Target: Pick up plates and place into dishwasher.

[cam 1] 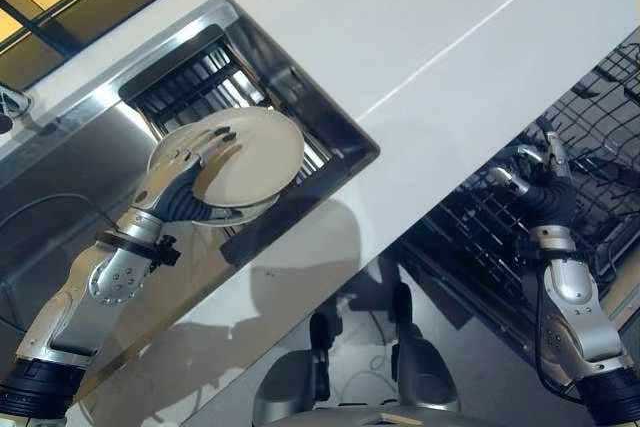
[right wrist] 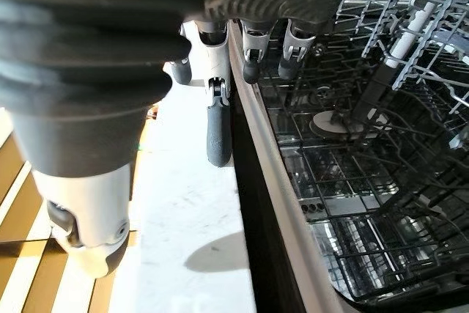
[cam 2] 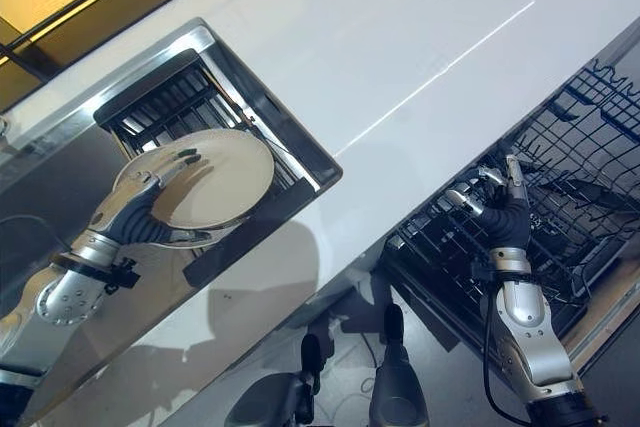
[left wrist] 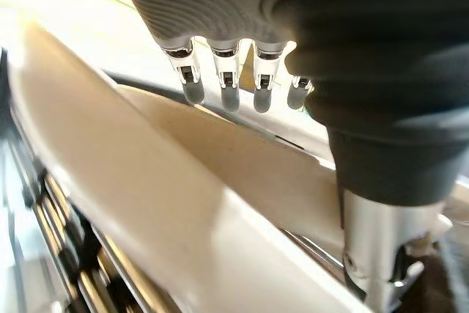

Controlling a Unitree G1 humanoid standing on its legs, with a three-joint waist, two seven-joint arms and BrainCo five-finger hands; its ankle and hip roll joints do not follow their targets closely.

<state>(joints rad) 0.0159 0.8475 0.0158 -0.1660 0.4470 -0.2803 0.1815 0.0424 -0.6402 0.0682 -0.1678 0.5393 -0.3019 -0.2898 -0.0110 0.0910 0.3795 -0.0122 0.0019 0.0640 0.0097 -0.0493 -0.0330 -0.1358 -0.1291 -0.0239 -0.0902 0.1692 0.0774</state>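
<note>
Left hand (cam 1: 190, 169) open at two cream plates (cam 1: 255, 155), fingers laid across the upper face and the thumb under the rim, as the left wrist view confirms. The plates rest in the sink (cam 1: 250, 37), on the dark slatted drying rack (cam 1: 195, 77) set inside it. Right hand (cam 2: 497, 197) rests at the dishwasher rack (cam 2: 590, 147), well apart from the sink on the far side of the white countertop (cam 1: 430, 27). Its fingers are loosely bent and grip nothing; the right wrist view shows them against the dishwasher's dark front edge, with the wire basket empty of plates beyond.

Risks, as judged from this state. If a plate is held near one edge only, its free side could tip downward and slip from the grasp during the carry across the countertop. A low path could knock the plate against the sink's steel rim. At the dishwasher, the right hand sits in the approach path, so a collision between plate and hand is possible unless the hand clears. A plate lowered askew may catch on the wire tines and fail to seat.

Count: two plates, one sink, one drying rack, one dishwasher rack in use, two hands.
</note>
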